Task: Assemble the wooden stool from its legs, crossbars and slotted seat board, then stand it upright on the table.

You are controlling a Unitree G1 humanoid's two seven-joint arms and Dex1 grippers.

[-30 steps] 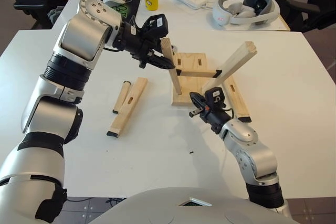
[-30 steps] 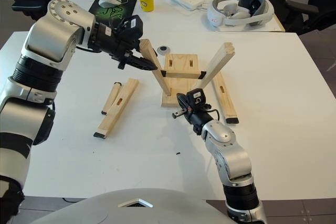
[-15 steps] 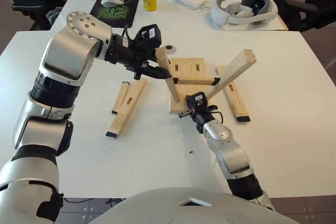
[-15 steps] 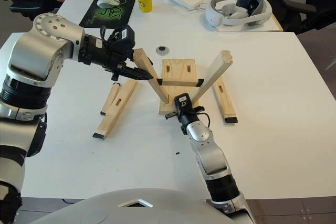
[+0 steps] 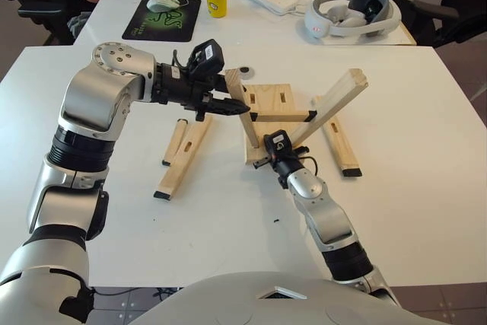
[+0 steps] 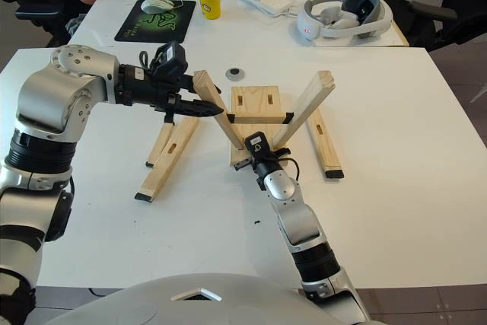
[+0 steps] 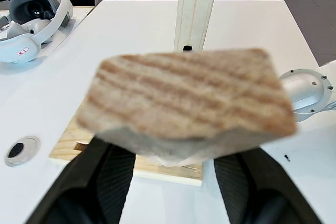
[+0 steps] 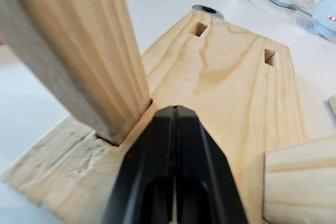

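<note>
Right gripper (image 8: pixel 175 116), jaws pressed together, has reached the seat board (image 5: pixel 274 97); left gripper (image 5: pixel 234 106) pinches a seated leg (image 5: pixel 246 116); two loose legs (image 5: pixel 185 154) remain

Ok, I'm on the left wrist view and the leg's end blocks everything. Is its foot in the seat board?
Observer: Yes, the leg stands tilted in the seat board's near corner slot.
Operator: Where's the right gripper?
Observer: The right gripper is shut, tips down at the board beside that foot.
Operator: What's loose?
Observer: A short bar and a slotted leg lie on the robot's left of the board, another leg on its right.
</note>
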